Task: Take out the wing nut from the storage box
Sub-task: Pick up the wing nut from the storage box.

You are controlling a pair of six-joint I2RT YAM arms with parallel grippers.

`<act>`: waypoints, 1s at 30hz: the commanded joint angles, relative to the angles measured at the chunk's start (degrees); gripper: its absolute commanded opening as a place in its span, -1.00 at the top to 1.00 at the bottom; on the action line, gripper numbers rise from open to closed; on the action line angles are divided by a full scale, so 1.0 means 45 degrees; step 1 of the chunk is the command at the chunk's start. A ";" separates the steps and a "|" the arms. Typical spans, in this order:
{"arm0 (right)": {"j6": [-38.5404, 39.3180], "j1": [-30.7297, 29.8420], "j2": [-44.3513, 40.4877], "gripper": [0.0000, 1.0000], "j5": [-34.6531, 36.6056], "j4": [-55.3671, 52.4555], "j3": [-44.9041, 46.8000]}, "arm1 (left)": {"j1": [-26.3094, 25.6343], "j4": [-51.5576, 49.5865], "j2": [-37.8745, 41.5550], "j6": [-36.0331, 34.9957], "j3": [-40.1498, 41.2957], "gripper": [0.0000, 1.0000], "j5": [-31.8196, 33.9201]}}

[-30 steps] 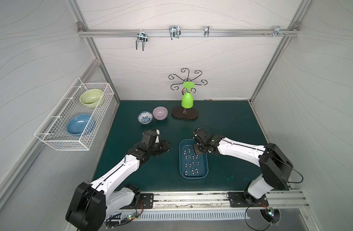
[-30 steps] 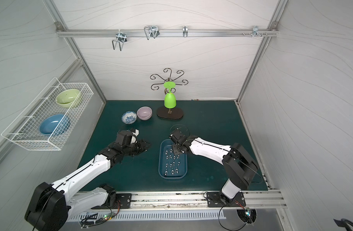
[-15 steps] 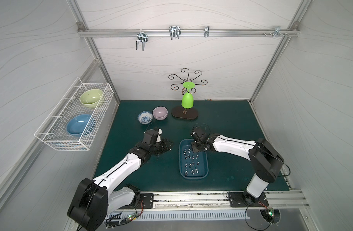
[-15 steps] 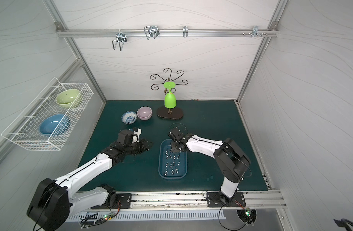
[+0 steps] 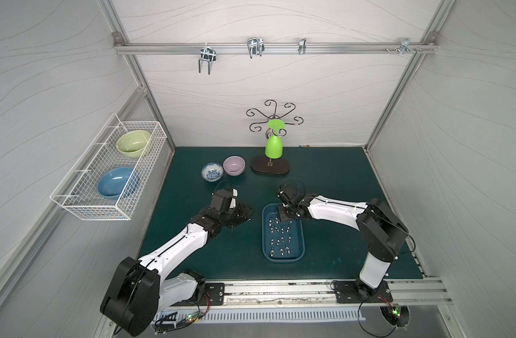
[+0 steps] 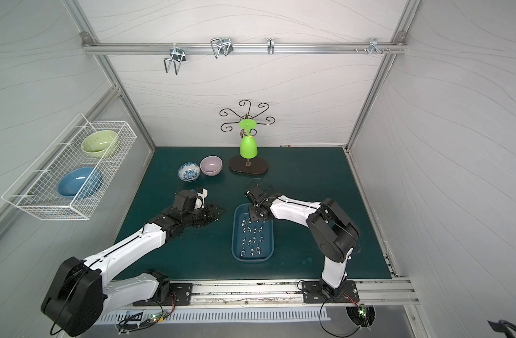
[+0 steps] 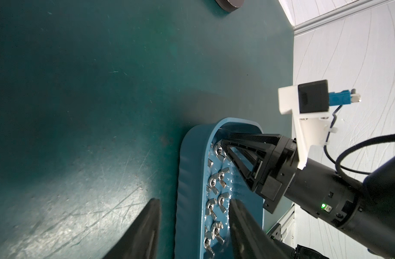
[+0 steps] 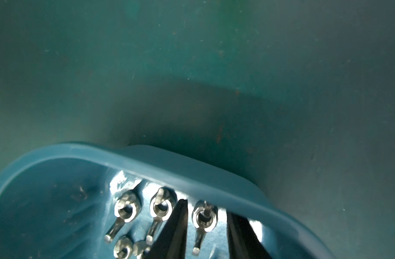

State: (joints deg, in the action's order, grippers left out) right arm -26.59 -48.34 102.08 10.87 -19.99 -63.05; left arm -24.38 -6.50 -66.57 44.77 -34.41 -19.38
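Two bowls, a green bowl [image 5: 133, 145] and a blue bowl [image 5: 117, 185], are sitting in the white wire basket [image 5: 90, 212] on the left wall, well clear of the work area. Two smaller ones, a blue-patterned bowl [image 5: 212, 171] and a lilac bowl [image 5: 234, 165], are standing side by side on the green mat [image 5: 338, 181] at far left.

The left gripper [image 5: 248, 213] is hovering just left of the storage box [image 5: 303, 240], apart from its rim. Its jaws are spread and holding nothing. This arm is probably waiting, placed where it can steady the box if needed.

Beyond the box, a scrolled wire cup stand [image 5: 270, 169] is carrying an inverted green cup [image 5: 273, 149], out of both arms' reach paths.

The storage box is lying near the mat's centre, long axis running near to far. The other wing nuts [image 5: 280, 234] are lying in loose rows across its floor, spaced so that each can be taken singly.

The right gripper [image 8: 206, 207] is reaching in from the right, angled down over the far end of the box. Its fingers [image 8: 176, 228] are bracketing one wing nut [image 8: 203, 217] in the far row, just beside the far wall. The jaws are partly spread. A strip of floor is showing between nut and finger on one side, so the nut is resting in the box, not pinched. The narrow spread is likely keeping the fingers off the neighbouring nut and the wall.
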 commanded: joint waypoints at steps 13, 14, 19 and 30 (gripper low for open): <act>-0.0048 0.0030 0.0468 0.41 -0.0113 0.0438 0.0126 | -0.0109 0.0527 -0.0241 -0.0029 -0.0186 0.03 0.0009; -0.0039 0.0019 0.0527 0.42 -0.0093 0.0428 0.0105 | -0.0109 0.0548 -0.0261 -0.0028 -0.0166 0.03 0.0009; -0.0068 0.0019 0.0695 0.46 -0.0001 0.0436 0.0044 | -0.0109 0.0531 -0.0243 -0.0028 -0.0097 0.06 0.0028; -0.0085 -0.0133 0.0659 0.69 0.0293 0.0497 0.0026 | -0.0129 0.0584 -0.0210 0.0001 -0.0087 0.18 0.0088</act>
State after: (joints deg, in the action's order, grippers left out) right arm -26.63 -48.47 104.53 11.31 -17.52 -62.22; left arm -24.69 -6.42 -67.35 44.84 -34.41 -19.27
